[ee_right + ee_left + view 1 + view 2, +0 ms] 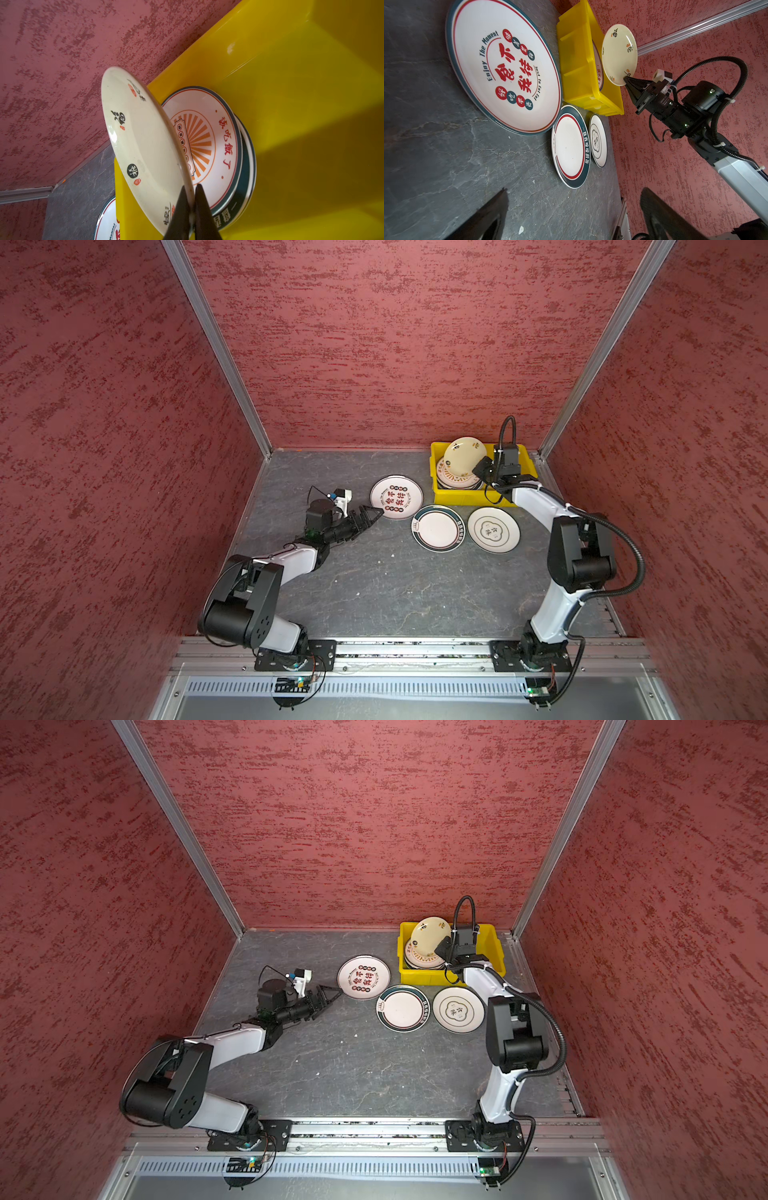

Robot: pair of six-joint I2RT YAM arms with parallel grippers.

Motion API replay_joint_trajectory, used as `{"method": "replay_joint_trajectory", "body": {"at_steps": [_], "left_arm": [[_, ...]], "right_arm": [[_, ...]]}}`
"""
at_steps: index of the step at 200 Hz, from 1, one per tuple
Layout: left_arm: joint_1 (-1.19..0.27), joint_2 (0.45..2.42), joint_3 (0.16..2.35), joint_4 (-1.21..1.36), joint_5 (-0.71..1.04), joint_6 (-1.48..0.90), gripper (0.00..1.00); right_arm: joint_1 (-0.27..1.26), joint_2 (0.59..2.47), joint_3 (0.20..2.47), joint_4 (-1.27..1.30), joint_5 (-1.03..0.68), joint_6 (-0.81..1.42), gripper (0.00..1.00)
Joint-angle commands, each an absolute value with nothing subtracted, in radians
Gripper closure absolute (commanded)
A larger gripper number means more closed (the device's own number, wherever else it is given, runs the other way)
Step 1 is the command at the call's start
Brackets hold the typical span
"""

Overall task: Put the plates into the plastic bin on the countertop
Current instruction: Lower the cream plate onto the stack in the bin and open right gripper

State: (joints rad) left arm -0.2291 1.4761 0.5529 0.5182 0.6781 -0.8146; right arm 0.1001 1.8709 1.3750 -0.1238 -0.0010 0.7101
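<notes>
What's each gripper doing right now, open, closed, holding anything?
Left gripper: open, empty, at the edge of the lettered plate.
Right gripper: shut on the rim of the cream plate, tilted over the yellow bin.

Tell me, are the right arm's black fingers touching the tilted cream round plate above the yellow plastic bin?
Touching. The right wrist view shows the black fingers pinching the rim of the tilted cream round plate between them.

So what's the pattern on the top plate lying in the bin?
Orange sunburst with red characters on that plate; clearest in the right wrist view.
</notes>
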Motion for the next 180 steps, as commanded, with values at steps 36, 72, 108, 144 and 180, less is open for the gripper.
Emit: {"method": "replay_joint_trajectory", "body": {"at_steps": [36,72,108,144,180], "left_arm": [[-0.224,1.485,0.557,0.57,0.708,-0.804,0.01],[-0.227,1.485,0.551,0.618,0.735,-0.814,0.01],[-0.236,1.476,0.549,0.636,0.747,-0.814,0.01],[-0.239,1.46,0.546,0.644,0.753,-0.807,0.01],[-0.25,1.461,0.545,0.659,0.755,-0.803,0.01]], "right_arm": [[0.094,2.013,1.532,-0.193,-0.026,0.722,1.0],[0.095,1.989,1.507,-0.16,-0.057,0.698,0.58],[0.095,1.875,1.433,-0.116,-0.037,0.661,0.07],[0.08,1.677,1.266,-0.059,-0.073,0.648,0.03],[0.041,1.436,1.059,-0.069,-0.183,0.659,0.02]]}}
